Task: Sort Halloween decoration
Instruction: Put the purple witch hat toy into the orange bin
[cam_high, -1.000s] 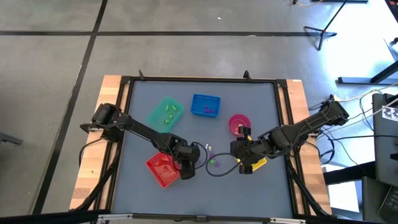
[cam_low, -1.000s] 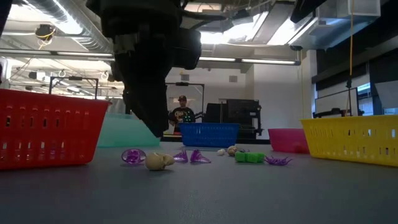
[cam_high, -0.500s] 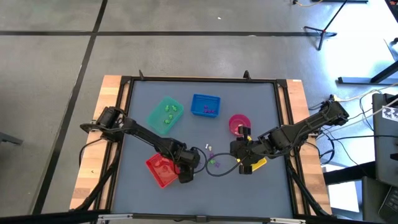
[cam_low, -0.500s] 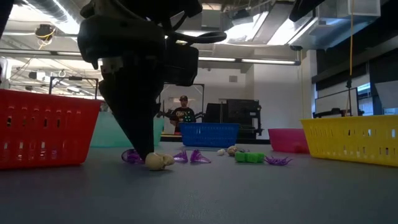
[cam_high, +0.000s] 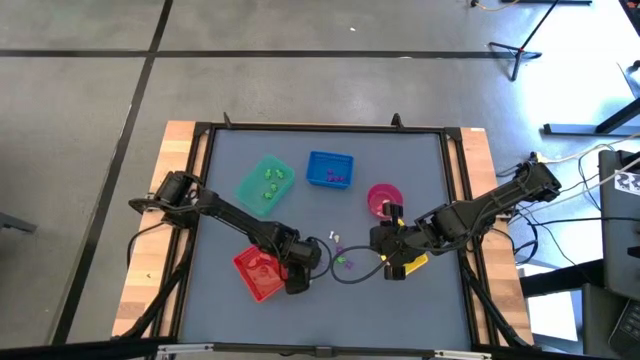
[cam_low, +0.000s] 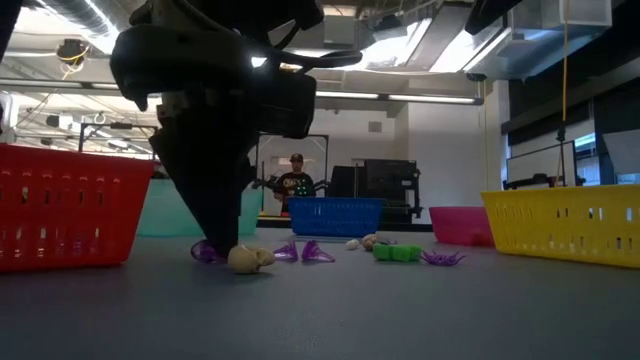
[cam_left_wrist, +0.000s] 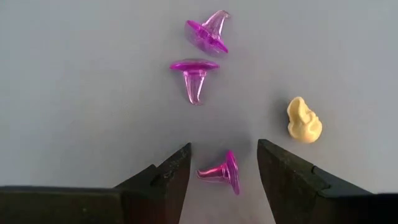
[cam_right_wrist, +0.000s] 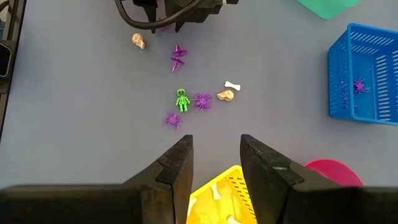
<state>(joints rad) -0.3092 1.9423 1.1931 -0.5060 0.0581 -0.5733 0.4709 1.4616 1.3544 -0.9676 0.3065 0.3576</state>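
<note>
Grey tabletop, trinkets loose at centre. Left gripper released, straddling purple hat: likely light, rigid, slippery; best pinched across brim. Right gripper released over yellow tray.

Left tool blocks most of the green tray; red tray runs off frame.

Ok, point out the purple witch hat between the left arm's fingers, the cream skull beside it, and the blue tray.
purple witch hat (cam_left_wrist: 222, 174): left wrist view, on its brim.
cream skull (cam_left_wrist: 303, 121): left wrist view, on its middle.
blue tray (cam_high: 330, 169): high view, on its floor.
</note>
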